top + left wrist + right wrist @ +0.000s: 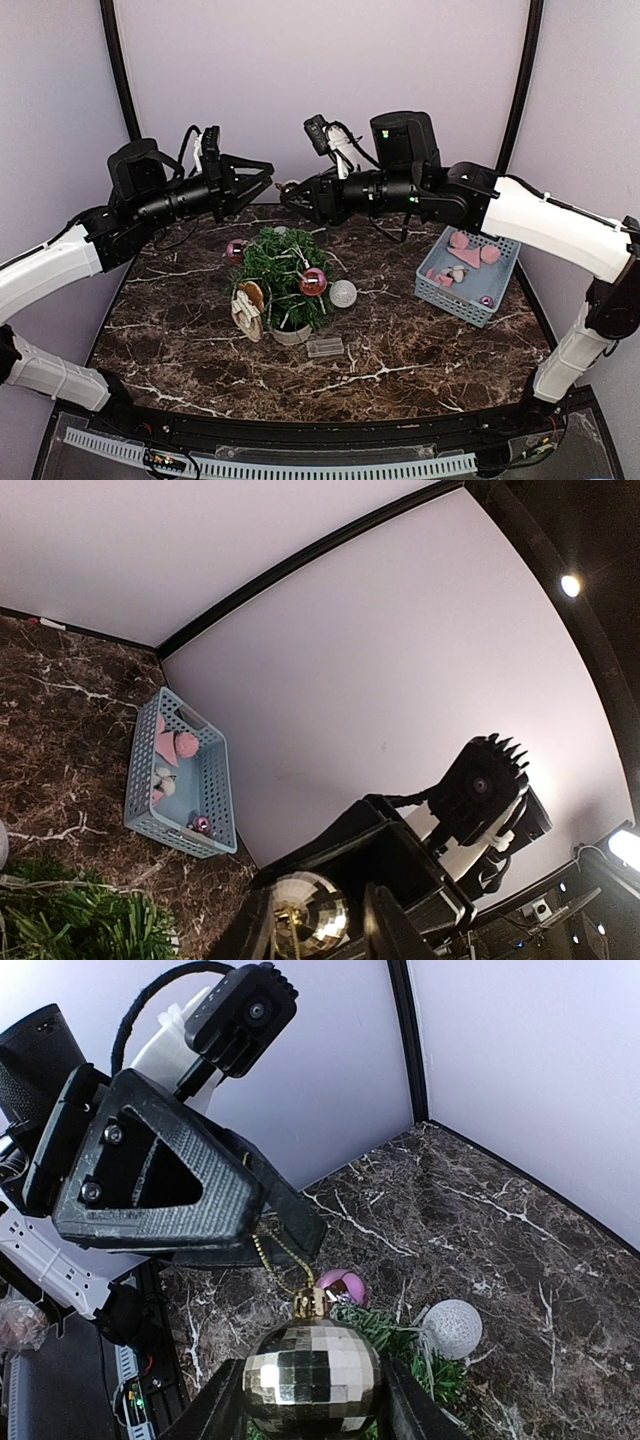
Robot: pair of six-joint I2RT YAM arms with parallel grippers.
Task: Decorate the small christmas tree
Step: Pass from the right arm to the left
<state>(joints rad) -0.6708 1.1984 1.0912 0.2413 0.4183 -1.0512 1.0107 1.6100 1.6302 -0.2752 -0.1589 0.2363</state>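
The small christmas tree (283, 275) stands mid-table in a pale pot, with a pink ball (237, 250), a red ball (313, 282), a white glitter ball (343, 293) and a beige ornament (248, 310) around it. Above it the two grippers meet. My right gripper (312, 1400) is shut on a gold mirrored ball (312, 1375), whose gold cord (280, 1255) runs up between the fingers of my left gripper (268, 178). In the left wrist view the left gripper (312, 930) still shows a gap, the mirrored ball (310, 912) just beyond its fingertips.
A blue basket (455, 305) with pink and white ornaments sits at the right of the dark marble table. A small clear plastic box (324, 347) lies in front of the tree's pot. Pale walls close off the back and both sides.
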